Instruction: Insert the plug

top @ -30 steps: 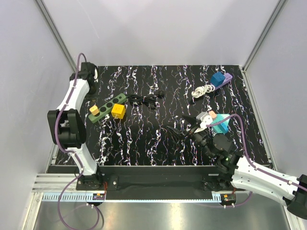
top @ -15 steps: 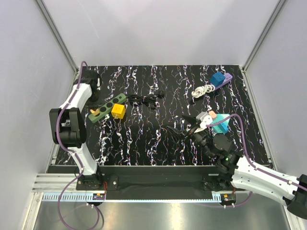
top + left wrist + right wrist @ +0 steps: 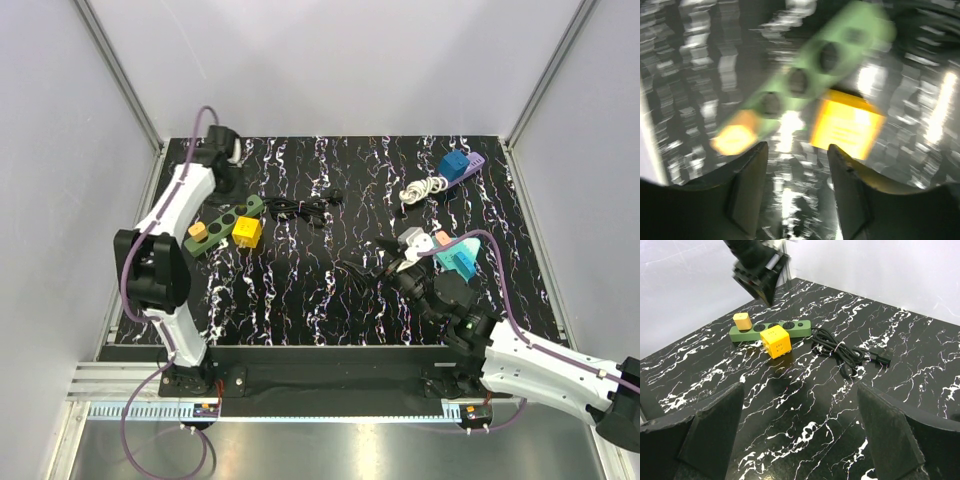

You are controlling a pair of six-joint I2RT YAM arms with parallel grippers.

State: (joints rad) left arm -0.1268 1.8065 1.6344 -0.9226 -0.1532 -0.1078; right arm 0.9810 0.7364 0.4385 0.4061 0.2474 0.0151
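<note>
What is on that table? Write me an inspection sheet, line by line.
Surface: black marbled table, flat.
Job's things: green power strip; orange plug stands on its end; yellow cube adapter beside it.
Clutter: blue cube and purple strip, far right corner.
Grippers: left gripper raised near the strip, fingers apart, empty; right gripper wide open, empty.
Cables: black cord bundled; white cord coiled.
Surroundings: grey walls.
</note>
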